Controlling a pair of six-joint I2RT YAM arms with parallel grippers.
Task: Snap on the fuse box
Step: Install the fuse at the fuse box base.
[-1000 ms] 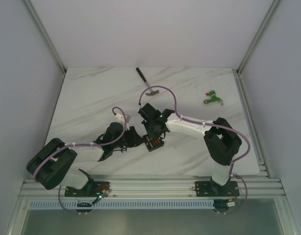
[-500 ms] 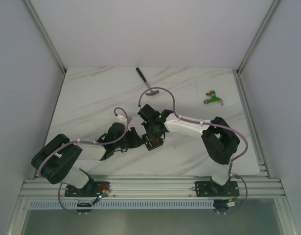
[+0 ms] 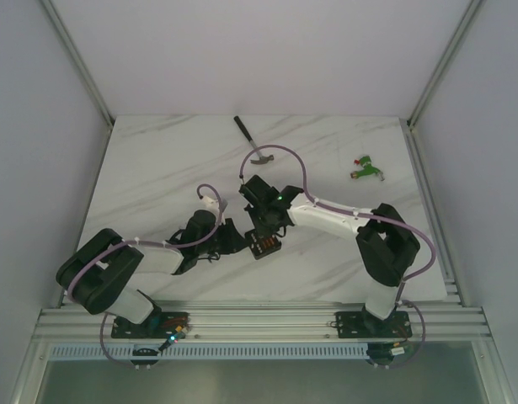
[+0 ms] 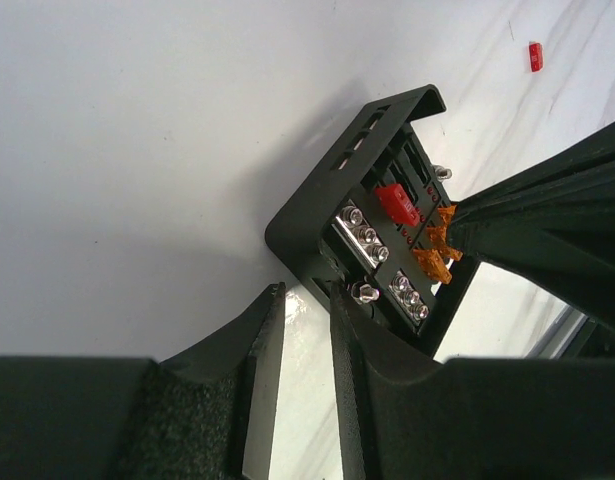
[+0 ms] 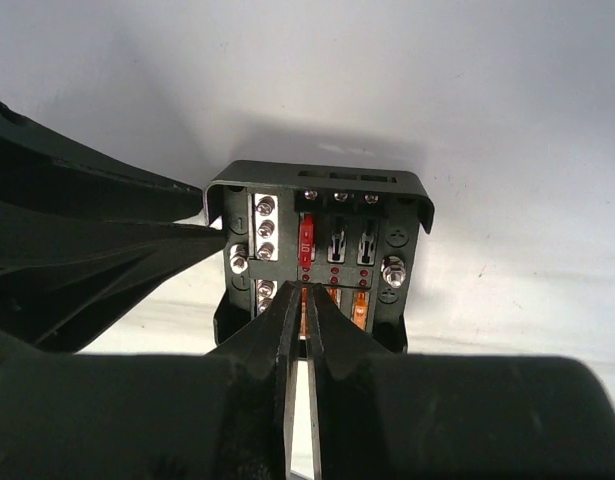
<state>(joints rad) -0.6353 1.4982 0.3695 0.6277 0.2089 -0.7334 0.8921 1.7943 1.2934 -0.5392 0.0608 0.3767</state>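
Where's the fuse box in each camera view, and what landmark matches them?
Top external: fuse box at table centre, where both arms meet.
Left wrist: fuse box right of centre, turned diagonally.
Right wrist: fuse box centre, square-on.
Landmark: its red fuse, clear in both wrist views, too small from above.

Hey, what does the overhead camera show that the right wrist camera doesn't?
Only the overhead view shows the hammer and the green-and-red connector piece, both lying far from the work. Only the right wrist view shows detail inside the box: a red fuse seated in its slot and silver screw terminals. Both show the fuse box with the right arm's jaws at it.
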